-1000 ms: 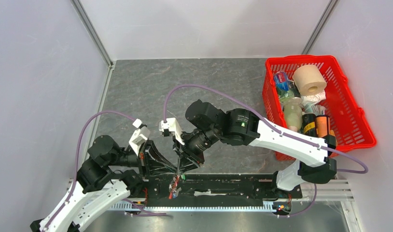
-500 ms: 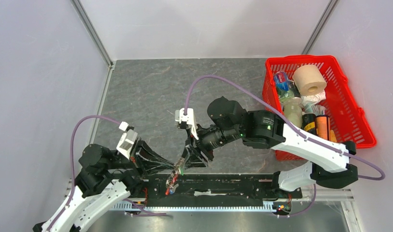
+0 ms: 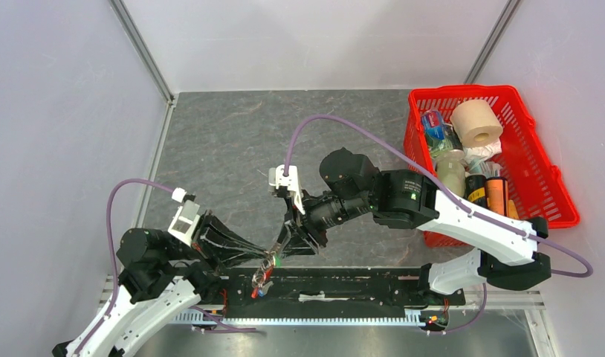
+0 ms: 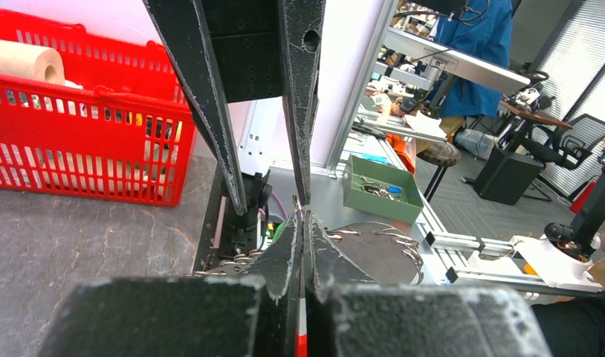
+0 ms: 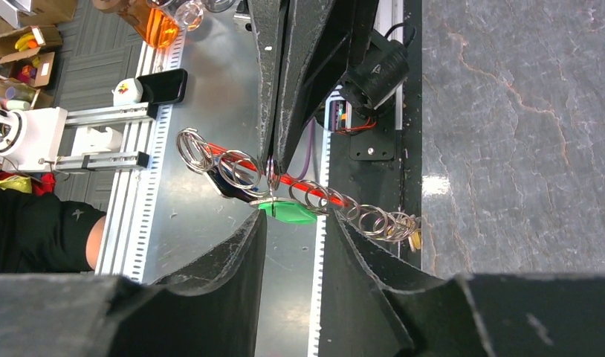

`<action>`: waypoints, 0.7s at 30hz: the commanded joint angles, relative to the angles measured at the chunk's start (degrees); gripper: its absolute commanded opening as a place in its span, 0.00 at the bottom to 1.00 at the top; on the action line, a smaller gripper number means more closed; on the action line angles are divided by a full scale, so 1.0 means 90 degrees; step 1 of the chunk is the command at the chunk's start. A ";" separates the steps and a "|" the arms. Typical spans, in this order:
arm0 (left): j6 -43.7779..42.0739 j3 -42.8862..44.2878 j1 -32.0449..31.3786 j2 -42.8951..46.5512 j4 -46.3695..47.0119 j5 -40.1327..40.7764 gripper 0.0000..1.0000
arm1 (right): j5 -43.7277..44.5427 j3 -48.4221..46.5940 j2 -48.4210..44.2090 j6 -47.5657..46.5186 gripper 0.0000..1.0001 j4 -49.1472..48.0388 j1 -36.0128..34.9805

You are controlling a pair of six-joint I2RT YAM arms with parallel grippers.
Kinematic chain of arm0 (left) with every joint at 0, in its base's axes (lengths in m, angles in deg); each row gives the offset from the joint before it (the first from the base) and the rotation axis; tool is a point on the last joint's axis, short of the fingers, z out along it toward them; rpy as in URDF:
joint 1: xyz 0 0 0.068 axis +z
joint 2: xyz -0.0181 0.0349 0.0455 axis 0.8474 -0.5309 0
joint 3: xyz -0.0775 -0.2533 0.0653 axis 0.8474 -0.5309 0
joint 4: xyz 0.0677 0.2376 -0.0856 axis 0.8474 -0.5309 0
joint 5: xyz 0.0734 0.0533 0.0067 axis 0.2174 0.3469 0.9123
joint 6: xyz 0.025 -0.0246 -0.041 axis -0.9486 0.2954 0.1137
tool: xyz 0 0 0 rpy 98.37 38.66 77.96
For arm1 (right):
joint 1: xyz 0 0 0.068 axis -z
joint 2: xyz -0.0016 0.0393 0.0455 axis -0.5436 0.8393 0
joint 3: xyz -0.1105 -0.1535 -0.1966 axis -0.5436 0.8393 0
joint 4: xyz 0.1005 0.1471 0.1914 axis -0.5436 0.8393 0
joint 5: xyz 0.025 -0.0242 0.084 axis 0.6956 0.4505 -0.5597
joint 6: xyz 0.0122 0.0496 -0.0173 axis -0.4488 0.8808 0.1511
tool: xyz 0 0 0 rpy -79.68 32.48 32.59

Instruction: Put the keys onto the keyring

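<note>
My left gripper [image 3: 268, 255] is shut on the keyring [image 3: 261, 277], whose red fob hangs over the black rail. In the left wrist view the jaws [image 4: 303, 219] are pressed together with a sliver of red between them. In the right wrist view the left fingers [image 5: 285, 89] pinch a silver ring [image 5: 272, 175]; the red fob [image 5: 299, 182] and a chain of rings [image 5: 359, 216] trail right to a brass key [image 5: 411, 234]. My right gripper [image 5: 292, 216] is open, its tips either side of a green-headed key [image 5: 288, 212]. It meets the left gripper from the right [image 3: 283, 249].
A red basket [image 3: 560, 201] at the right holds a toilet roll [image 3: 476, 123] and several bottles. The black base rail [image 3: 344, 286] runs along the near edge below the grippers. Grey walls stand left and right.
The right arm has risen a little. The left arm has risen a little, with the keyring still in its jaws.
</note>
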 commanded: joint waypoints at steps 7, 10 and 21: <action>0.0236 -0.0037 -0.0007 0.0108 0.0590 0.0130 0.02 | -0.0388 -0.0245 0.0055 0.0077 0.32 -0.0485 -0.0003; 0.0236 -0.0054 -0.0007 0.0129 0.0590 0.0186 0.02 | -0.0434 -0.0245 0.0090 0.0090 0.27 -0.0523 -0.0003; 0.0256 -0.0139 -0.0007 0.0291 0.0750 0.0620 0.02 | -0.0528 0.0048 -0.0033 0.0212 0.00 -0.0834 -0.0003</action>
